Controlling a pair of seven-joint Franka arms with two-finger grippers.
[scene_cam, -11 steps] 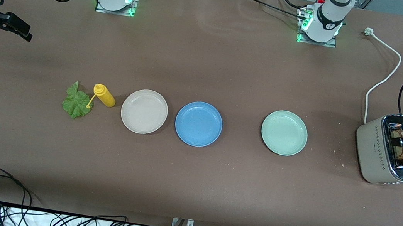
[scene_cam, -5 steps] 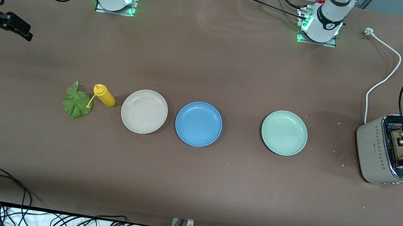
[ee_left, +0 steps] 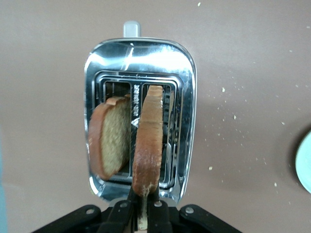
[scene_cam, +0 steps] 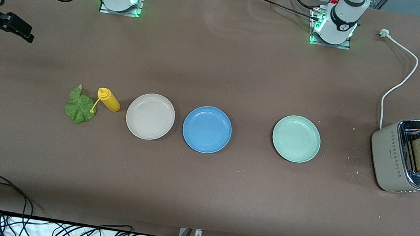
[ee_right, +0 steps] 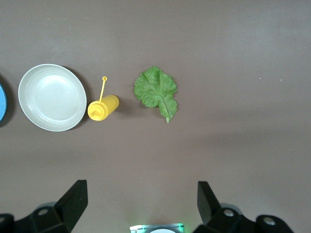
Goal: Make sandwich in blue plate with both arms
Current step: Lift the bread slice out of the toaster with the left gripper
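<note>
1. Brown toast (ee_left: 147,141) sits pinched at its crust edge in the left gripper (ee_left: 142,213), lifted over the toaster (scene_cam: 395,158); a second slice (ee_left: 111,141) leans in the slot beside it.
2. Risk: so thin an edge grip could let it swing or drop.
3. Blue plate (scene_cam: 207,129) lies bare, well away from those jaws.
4. Right gripper (ee_right: 141,204) waits wide above the lettuce (ee_right: 156,92).
</note>
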